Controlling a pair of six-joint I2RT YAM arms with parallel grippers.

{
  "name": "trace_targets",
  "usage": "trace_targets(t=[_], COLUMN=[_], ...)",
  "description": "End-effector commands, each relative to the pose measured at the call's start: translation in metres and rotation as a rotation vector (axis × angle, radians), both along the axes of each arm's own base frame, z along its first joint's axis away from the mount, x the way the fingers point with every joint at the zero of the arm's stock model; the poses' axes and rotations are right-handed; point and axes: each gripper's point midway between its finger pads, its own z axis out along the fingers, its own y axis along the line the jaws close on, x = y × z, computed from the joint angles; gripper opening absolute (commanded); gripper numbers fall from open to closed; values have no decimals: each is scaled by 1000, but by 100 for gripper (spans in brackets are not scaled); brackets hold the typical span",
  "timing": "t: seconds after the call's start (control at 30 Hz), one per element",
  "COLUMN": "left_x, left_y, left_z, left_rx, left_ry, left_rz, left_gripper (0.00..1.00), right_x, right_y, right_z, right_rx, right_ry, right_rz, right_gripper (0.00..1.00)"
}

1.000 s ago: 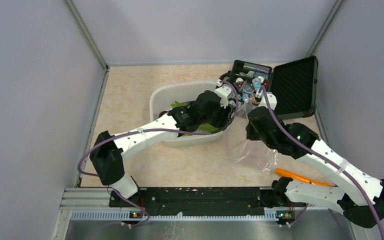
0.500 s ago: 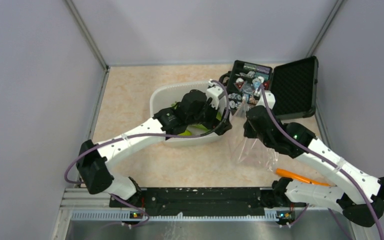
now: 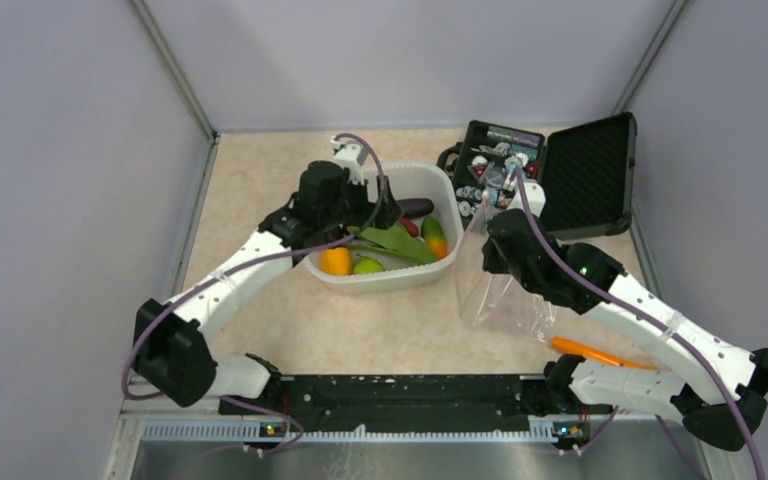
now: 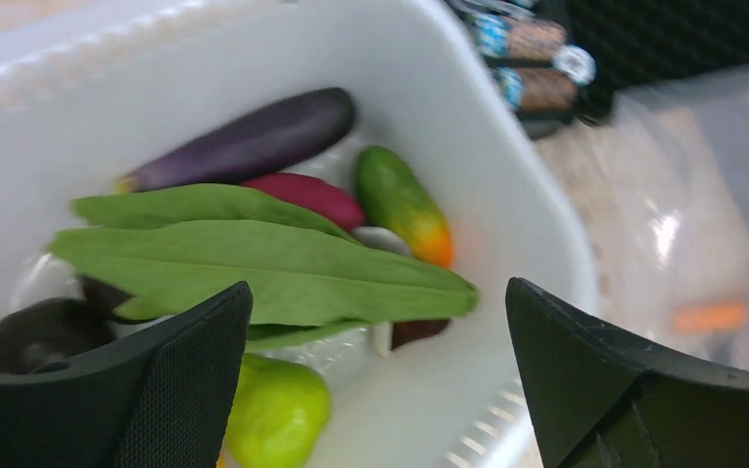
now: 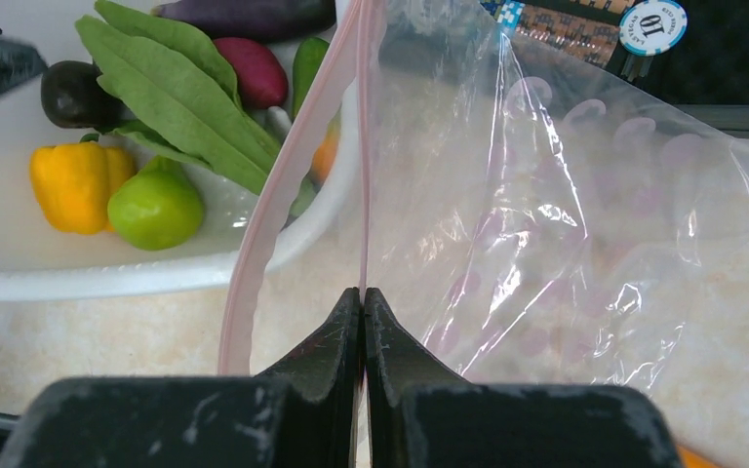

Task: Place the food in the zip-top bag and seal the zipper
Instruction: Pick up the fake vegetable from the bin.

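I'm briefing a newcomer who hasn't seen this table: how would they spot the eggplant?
Find the white tub mid-table, left of the black case. Toward its far side lies the eggplant: the only long, glossy, dark purple piece, just beyond the green leaf.

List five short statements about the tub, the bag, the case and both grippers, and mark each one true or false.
1. The right gripper is shut on the mouth edge of the zip-top bag. True.
2. The left gripper holds the eggplant. False: its jaws are open and empty above the white tub, and the eggplant lies inside the tub.
3. The green leafy piece lies in the white tub. True.
4. The zip-top bag already holds food. False: no food shows inside it.
5. The black case is closed. False: its lid stands open.
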Motion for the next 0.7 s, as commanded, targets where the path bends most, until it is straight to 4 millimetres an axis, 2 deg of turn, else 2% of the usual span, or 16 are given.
trace_targets(t=[0.0,0.07,0.17,0.27,0.37,0.47,0.57,0.67], left_x=[47,61,72,77,80,82,91,102], left_y=[30,36,32,21,18,6,2,-2], left_z=[-21,-31,-40,-56,-80,-90,-80,-50], left_rx=[-12,-37,-58,-52,-86,-176,-183,-96], left_ry=[117,159,198,267,440,501,435,195], left_rz=[177,207,191,155,261,303,275,174], left_gripper=[99,99,99,99,99,99,99,99], right_x=[5,5,6,6,7,7,7,6], right_y=[2,2,3,3,3,3,3,2], right_z=[-1,-2,-1,-1,0,0,-1,-2], right_rx=[9,9,13,13,14,12,7,2], right_ry=[-16,-15,-16,-19,-26,-28,-28,-26], right_rz=[-4,-6,-4,-3,-3,-1,2,6], right_gripper=[0,0,0,0,0,0,0,0])
